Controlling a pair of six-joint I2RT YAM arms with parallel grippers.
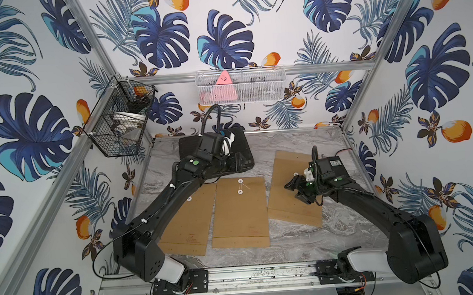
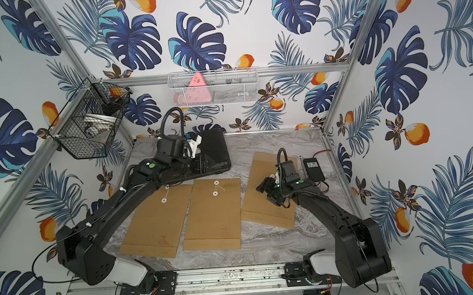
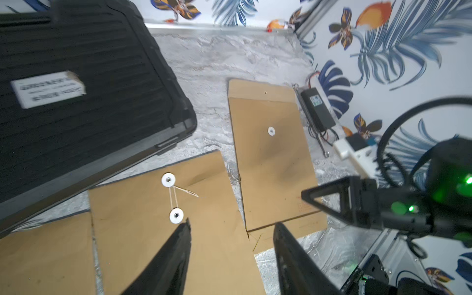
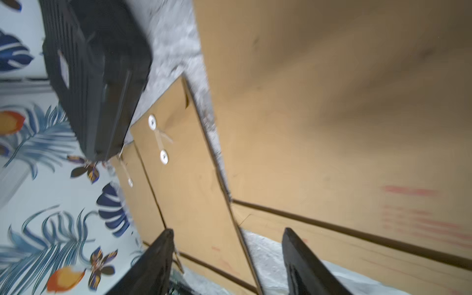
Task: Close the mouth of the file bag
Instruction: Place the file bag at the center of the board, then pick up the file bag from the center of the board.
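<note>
Hovering above the right file bag [image 1: 286, 164] with the right pincer [image 1: 296, 192] spread and empty.
Lying flat on the counter [image 1: 307, 234] under that pincer, flap unfolded past its tips; beside it, toward the left pincer [image 3: 232, 223], a middle file bag [image 1: 239, 210] string-tied; likewise parted, holding nothing, raised above a black case [image 1: 242, 142].

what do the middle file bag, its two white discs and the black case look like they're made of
Middle file bag: probably kraft paper or thin card; matte brown, with crisp fold lines. Discs: white, matte, likely card or plastic with a central rivet; thin string loops between them. Black case: looks like moulded hard plastic; matte, ribbed top, rounded corners, paper label stuck on.
</note>
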